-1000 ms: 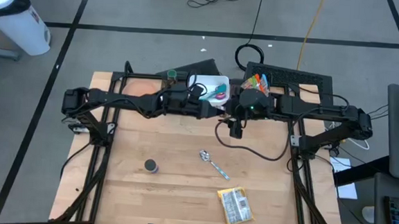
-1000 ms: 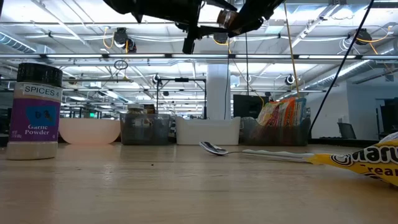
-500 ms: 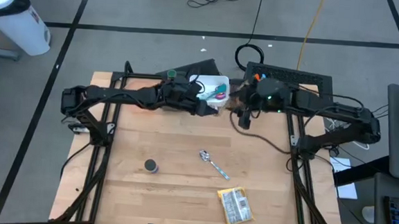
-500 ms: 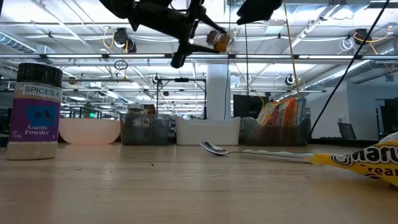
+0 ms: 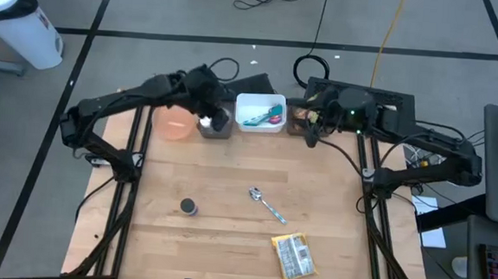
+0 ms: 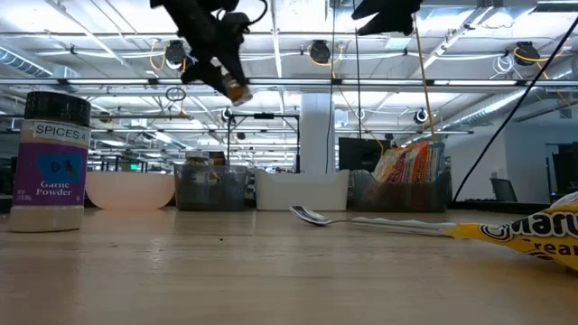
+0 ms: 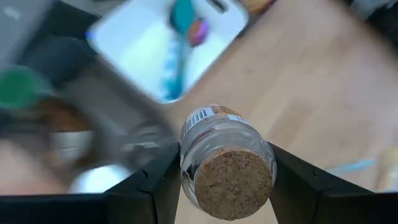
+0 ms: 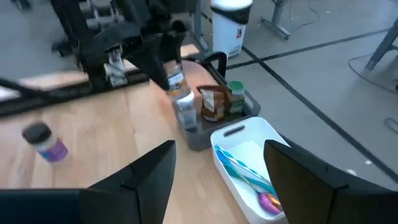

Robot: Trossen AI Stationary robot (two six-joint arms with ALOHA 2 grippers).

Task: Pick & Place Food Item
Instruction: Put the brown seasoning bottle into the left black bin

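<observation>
My left gripper (image 5: pixel 209 118) is shut on a small glass jar with a cork lid (image 7: pixel 227 163), high over the grey bin (image 5: pixel 217 127) at the table's far edge. The jar also shows in the low view (image 6: pixel 237 90) and in the right wrist view (image 8: pixel 176 81). My right gripper (image 5: pixel 310 133) is open and empty near the far edge, right of the white bin (image 5: pixel 260 112); its fingers stand wide apart in its wrist view (image 8: pixel 221 149). My left gripper pinches the jar's glass body (image 7: pixel 186 155) between its two fingers, one on each side, just below the cork lid (image 7: pixel 231 185). The lid faces back toward the wrist. The fingers slant downward and the jar is tilted, lifted clear above the grey bin.
The grey bin (image 8: pixel 208 121) holds several jars. A pink bowl (image 5: pixel 174 124) stands left of it, and a bin of snack packets (image 6: pixel 411 176) stands at the far right. A spoon (image 5: pixel 266 204), a garlic powder jar (image 5: pixel 189 207) and a yellow packet (image 5: pixel 294 256) lie nearer.
My left gripper has carried the jar from the table's far middle, near my right gripper, toward the left edge until it is over the grey bin, and it has tipped downward. My right gripper has drawn back toward the far right.
</observation>
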